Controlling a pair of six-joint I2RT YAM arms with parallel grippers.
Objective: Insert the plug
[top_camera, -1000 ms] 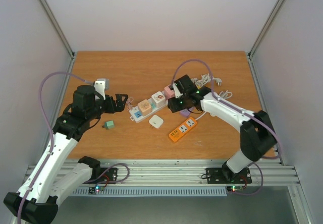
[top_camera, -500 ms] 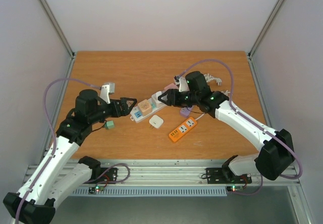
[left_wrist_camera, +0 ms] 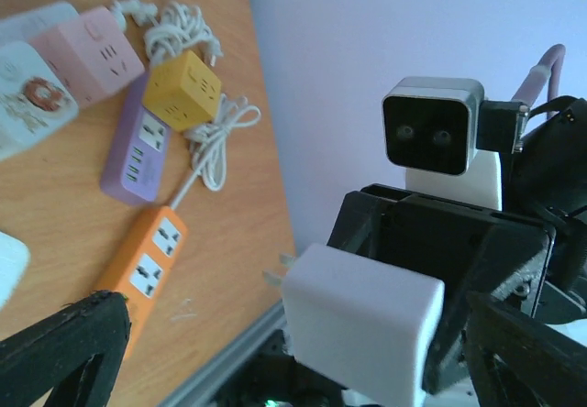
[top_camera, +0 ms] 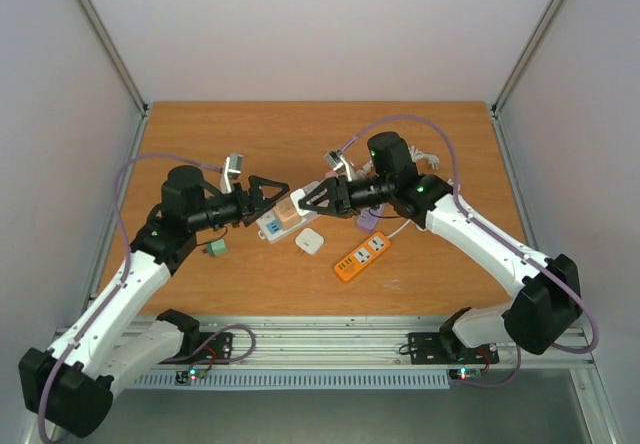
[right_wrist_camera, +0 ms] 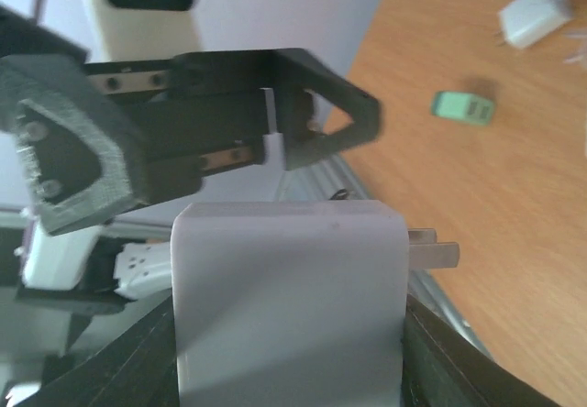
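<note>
The orange wooden tabletop (top_camera: 200,134) fills the middle of the top view, and the two arms meet nose to nose above it. The left tool (top_camera: 272,196) stands wide, with nothing between its fingers. The right tool (top_camera: 312,200) is clamped on the plug (right_wrist_camera: 289,297), a plain white block held in the air just in front of the left tool, over the white power strip (top_camera: 272,224). The tools hide much of that strip.

The orange power strip (top_camera: 362,257) lies nearer the arm bases, its socket markings too small to read. The purple strip (left_wrist_camera: 136,155) sits beside a yellow cube (left_wrist_camera: 183,86) and a pink block (left_wrist_camera: 87,49), with white cords coiled behind and beside the cube. A white block at the left wrist view's edge carries a brown-red printed picture – cut off and blurred.

The plug's flat prongs (right_wrist_camera: 431,247) jut sideways. A white charger (top_camera: 309,241) and a small green adapter (top_camera: 215,249) lie apart on the wood.
</note>
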